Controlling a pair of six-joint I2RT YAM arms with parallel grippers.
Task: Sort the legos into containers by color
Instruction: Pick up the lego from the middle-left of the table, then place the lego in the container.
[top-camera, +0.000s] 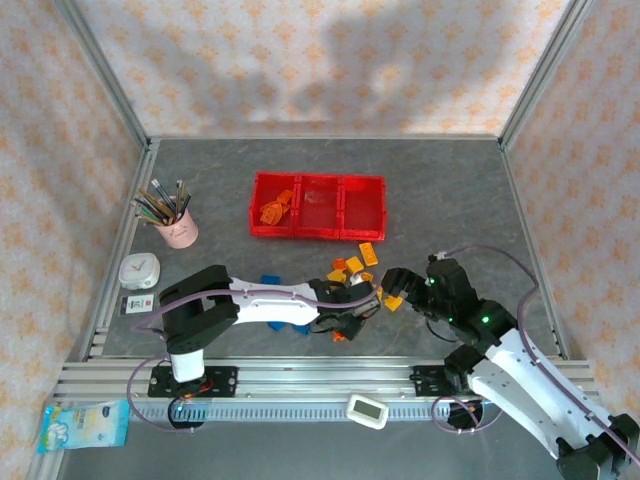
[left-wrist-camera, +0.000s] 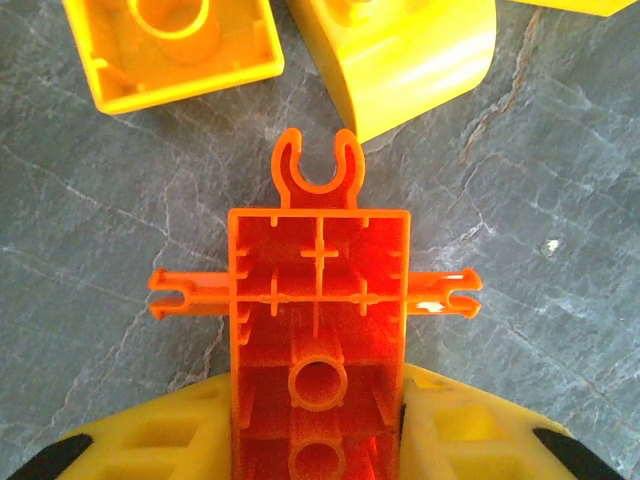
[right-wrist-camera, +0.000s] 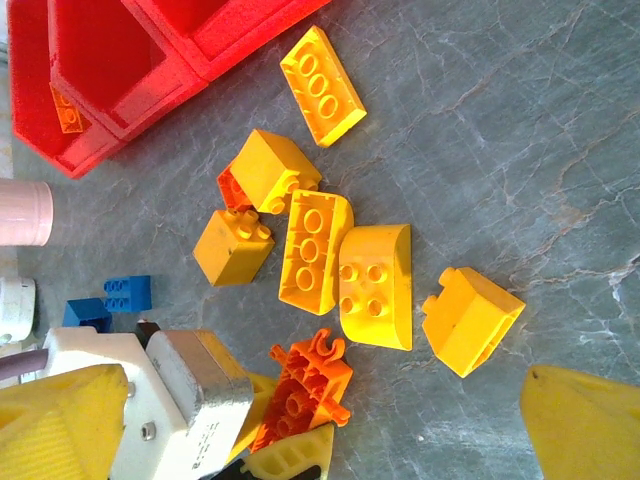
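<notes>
where the left claw grips, the orange lego is cut off.

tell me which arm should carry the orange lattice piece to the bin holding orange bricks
Left. The left gripper is closed on the orange lattice piece, fingers against both sides. The right gripper is open, holding nothing, beside the yellow bricks, so it would need to grasp first.

Bright, diffuse lighting from above; sharp close-up views.
Broad soft shadows cross the back wall. The overhead view is slightly soft. Table veining is crisp, and the orange lattice brick carries one small highlight.
</notes>
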